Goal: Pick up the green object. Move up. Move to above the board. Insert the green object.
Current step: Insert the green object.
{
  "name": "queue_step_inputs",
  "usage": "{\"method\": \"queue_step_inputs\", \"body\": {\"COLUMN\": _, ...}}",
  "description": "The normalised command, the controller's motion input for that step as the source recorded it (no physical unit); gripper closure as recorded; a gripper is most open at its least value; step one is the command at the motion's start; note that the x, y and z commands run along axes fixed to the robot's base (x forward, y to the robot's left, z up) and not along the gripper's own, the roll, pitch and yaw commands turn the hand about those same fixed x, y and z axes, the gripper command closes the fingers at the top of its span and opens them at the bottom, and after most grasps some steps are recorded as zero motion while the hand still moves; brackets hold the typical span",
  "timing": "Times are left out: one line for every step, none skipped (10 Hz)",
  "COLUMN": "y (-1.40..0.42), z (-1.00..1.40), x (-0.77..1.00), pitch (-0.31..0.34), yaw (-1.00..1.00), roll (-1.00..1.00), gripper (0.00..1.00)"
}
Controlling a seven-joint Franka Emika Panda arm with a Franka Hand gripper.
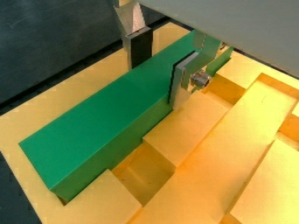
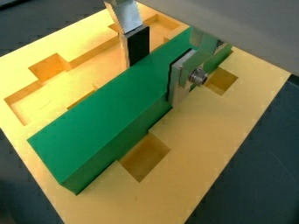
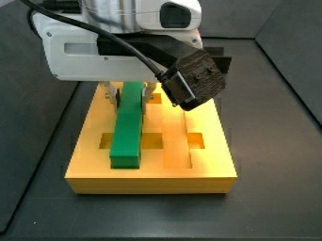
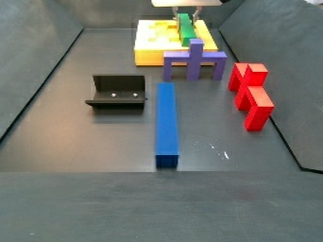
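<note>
Clamping the green object [image 1: 100, 122] from both long sides, the silver fingers [image 2: 184, 76] with their dark pads [image 2: 135, 44] press against it near its middle, so the gripper [image 2: 159, 61] is closed on the bar. Both wrist views show the bar lying flat and lengthwise, low over the board [image 1: 222, 166], its underside at or just in a groove; whether it is fully seated cannot be told. Square recesses [image 2: 145, 157] open in the orange-yellow surface on either side of it.

In a side view the gripper [image 3: 134, 92] hangs under the white arm body [image 3: 107, 42], with a dark camera block [image 3: 195, 77] beside it, and the green object [image 3: 128, 127] runs down the left half of the board [image 3: 151, 174] toward the near edge. The other side view shows the board [image 4: 158, 47] far back on the dark floor [image 4: 76, 142], the green object [image 4: 188, 30] on top of it and the gripper [image 4: 186, 12] just above.

Nearer the camera stand a purple piece [image 4: 195, 64] a little in front of the board, one red branched piece to one side, a long blue bar [image 4: 167, 123] lying flat on the floor, and the fixture [image 4: 116, 94], well apart from the board. Dark walls enclose the floor on the sides.
</note>
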Motion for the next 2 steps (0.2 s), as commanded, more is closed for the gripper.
{"method": "queue_step_inputs", "body": {"y": 0.09, "z": -0.06, "x": 0.12, "pitch": 0.016, "yaw": 0.00, "roll": 0.01, "gripper": 1.00}}
{"method": "queue_step_inputs", "body": {"y": 0.00, "z": 0.00, "x": 0.00, "pitch": 0.000, "yaw": 0.00, "roll": 0.00, "gripper": 1.00}}
